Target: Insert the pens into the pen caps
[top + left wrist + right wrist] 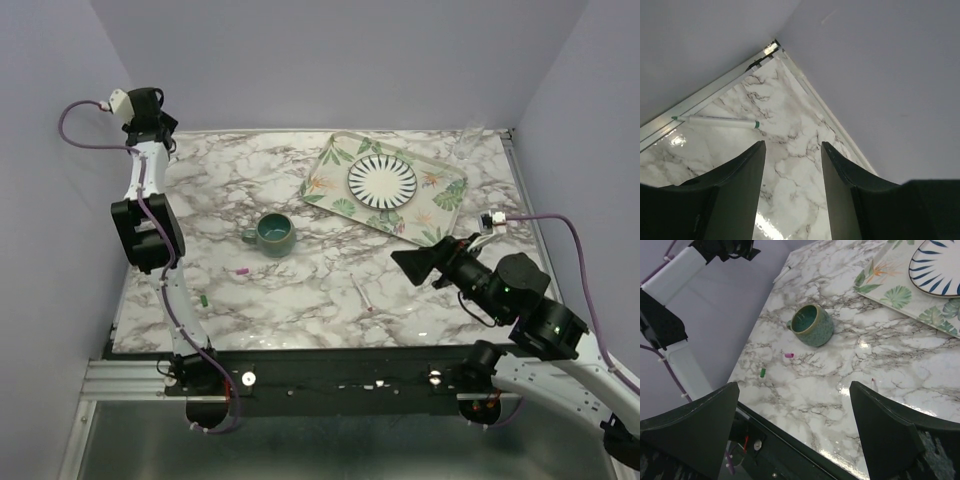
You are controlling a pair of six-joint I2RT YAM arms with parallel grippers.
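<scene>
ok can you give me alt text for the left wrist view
A white pen, green at both ends, lies on the marble table near its far corner, where two pale lilac walls meet. The left gripper fills the bottom of the view, its two dark fingers apart with nothing between them.

Shiny marble-look surface (300, 290) w/ glare spots, glossy green cup (813, 325), smooth plastic pen (715, 121), matt black left gripper (792, 146), dull metal rail (130, 378).

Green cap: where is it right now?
In the top view the green cap lies on the table near its left edge, by the left arm, down-left of the pink cap and green cup.
</scene>
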